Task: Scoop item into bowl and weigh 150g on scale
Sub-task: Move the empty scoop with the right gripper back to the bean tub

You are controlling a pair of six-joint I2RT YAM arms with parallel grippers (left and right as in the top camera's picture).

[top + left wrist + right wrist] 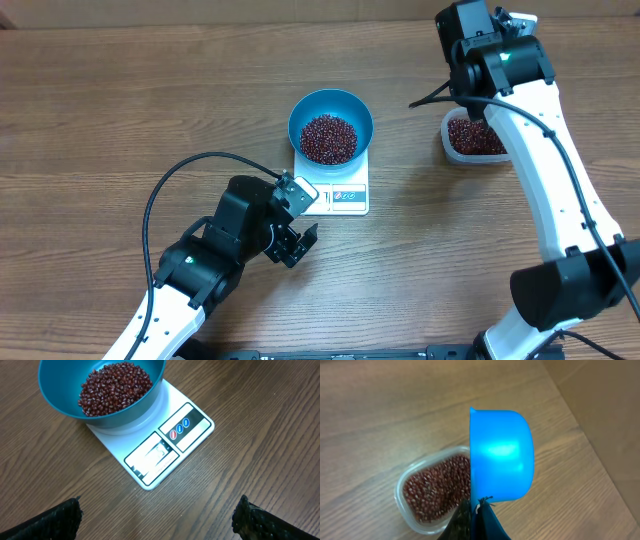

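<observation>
Left claw (298,243): spread wide, nothing between the fingers. It hovers well above the table (110,90), just off the scale's display edge, near its left corner. From my left wrist I see the dark fingers (55,522) at the two bottom corners of the view, with bare wood between them.

Scale (343,193): white and flat on the wood, mid-table. The display strip and three small buttons face my side. The display is too washed out to read.

Bowl (330,101): bright blue, upright, standing on the scale's platform and covering its far part.

Beans (328,138): a dark red-brown heap covers the bowl's bottom and climbs partway up the wall. Blue wall shows above them all round.

Right claw (474,521): pressed together, pinching the handle of a small blue scoop (501,455). The scoop is turned on its side, so I see only its smooth outside. Its mouth faces left and the inside is hidden, so I cannot tell whether it carries anything.

Tub (402,505): clear plastic with rounded corners, on the table at far right, well apart from the scale. More of the same beans lie in it. The scoop hangs at the tub's right side, overlapping its edge in the wrist view; I cannot tell whether they touch. From overhead, my right arm covers part of the tub.
</observation>
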